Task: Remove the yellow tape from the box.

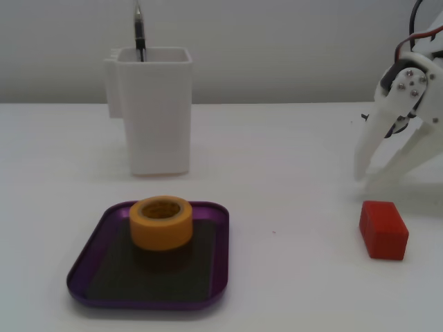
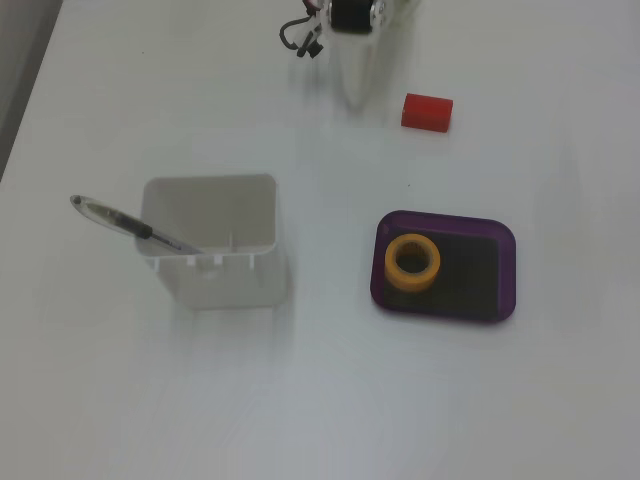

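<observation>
The yellow tape (image 1: pixel 161 221) stands flat, core up, inside the purple box (image 1: pixel 77 275), on its dark bottom near the far rim. In the other fixed view the tape (image 2: pixel 412 263) sits at the left end of the box (image 2: pixel 478 278). My white gripper (image 1: pixel 365 180) is far off at the right, tips down on the table, fingers nearly together and empty. Seen from above, the gripper (image 2: pixel 355 97) is at the top edge, well away from the box.
A red block (image 1: pixel 383 229) lies just in front of the gripper; it also shows in the other fixed view (image 2: pixel 427 111). A tall white container (image 1: pixel 154 111) with a pen (image 1: pixel 139 31) stands behind the box, and also shows from above (image 2: pixel 210 240).
</observation>
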